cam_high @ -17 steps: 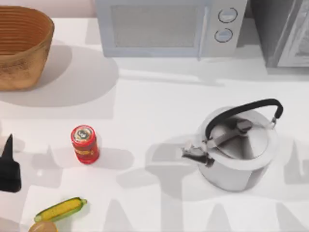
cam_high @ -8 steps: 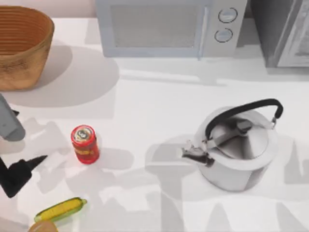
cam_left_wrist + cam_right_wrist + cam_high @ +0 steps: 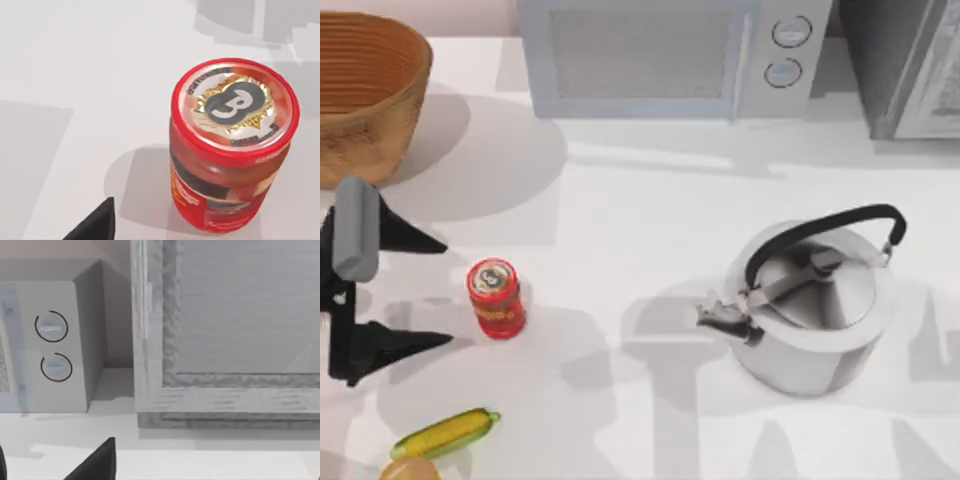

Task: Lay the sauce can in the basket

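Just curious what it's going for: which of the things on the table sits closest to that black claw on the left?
The sauce can, small and red, standing upright just right of the left gripper, whose open fingers point toward it. The corn cob, basket and kettle lie farther off.

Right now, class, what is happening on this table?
The left gripper sits open at the table's left, its fingers either side of the gap facing the upright sauce can, not yet touching it. The basket waits at the far left corner. The kettle stands to the right.
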